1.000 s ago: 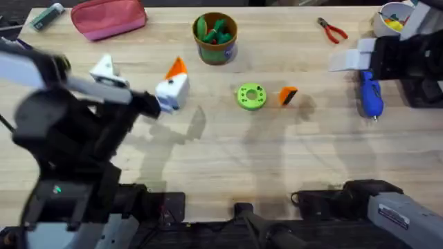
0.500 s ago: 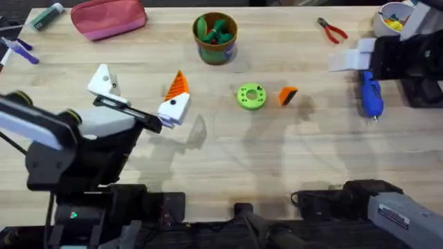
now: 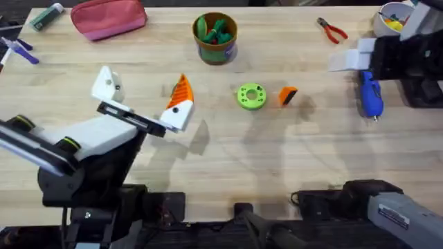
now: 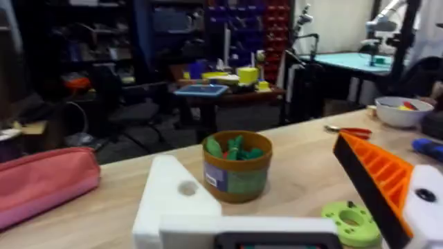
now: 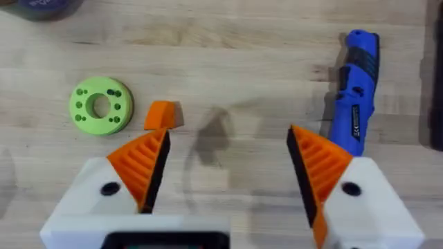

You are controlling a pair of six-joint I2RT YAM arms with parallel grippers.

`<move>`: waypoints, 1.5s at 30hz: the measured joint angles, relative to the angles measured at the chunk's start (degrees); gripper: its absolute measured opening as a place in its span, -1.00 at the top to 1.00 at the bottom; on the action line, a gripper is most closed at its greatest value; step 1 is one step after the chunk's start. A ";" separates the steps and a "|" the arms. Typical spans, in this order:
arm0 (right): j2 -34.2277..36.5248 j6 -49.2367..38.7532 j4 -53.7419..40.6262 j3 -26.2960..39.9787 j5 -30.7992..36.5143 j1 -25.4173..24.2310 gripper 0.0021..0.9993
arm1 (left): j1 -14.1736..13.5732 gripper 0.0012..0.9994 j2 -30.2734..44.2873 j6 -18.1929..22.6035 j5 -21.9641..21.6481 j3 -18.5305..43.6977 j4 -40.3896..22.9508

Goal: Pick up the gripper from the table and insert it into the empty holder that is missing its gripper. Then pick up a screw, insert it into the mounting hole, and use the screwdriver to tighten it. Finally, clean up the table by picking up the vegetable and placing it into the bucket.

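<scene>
Nothing looks done yet: the gripper (image 3: 287, 95) lies loose mid-table beside the green ring (image 3: 250, 96), while the holder (image 3: 105, 81) on my left gripper (image 3: 142, 79), jaws spread wide, is bare. My right gripper (image 5: 228, 169) is spread and empty by the screwdriver (image 3: 370, 93) near the right edge. The bucket (image 3: 215, 38) at the far edge holds green pieces; the vegetable is still on the table.

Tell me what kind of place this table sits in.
Probably a robotics lab or workshop: a wooden workbench carrying a blue powered screwdriver and red-handled pliers, with a wall of parts bins and further benches behind.
</scene>
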 joint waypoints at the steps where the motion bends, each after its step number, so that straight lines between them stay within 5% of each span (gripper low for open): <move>1: 0.00 0.00 0.00 0.00 0.00 0.00 -0.99 | 0.00 -0.97 -0.02 -0.25 1.20 0.00 -0.64; 7: 0.00 0.00 0.00 0.00 0.02 0.00 -0.99 | -0.29 -0.97 -0.02 -1.05 9.84 0.00 -2.13; 18: 0.00 0.00 0.00 0.00 0.01 0.00 -0.99 | -1.70 -0.97 -0.02 -1.63 32.03 0.00 -8.50; 30: 0.00 0.00 0.00 0.00 0.02 0.00 -0.99 | -1.70 -0.97 -0.02 -1.50 35.84 0.00 -17.39; 45: 0.00 0.00 0.00 0.00 0.01 0.00 -0.99 | -1.70 -0.97 0.02 3.51 38.75 0.11 -18.30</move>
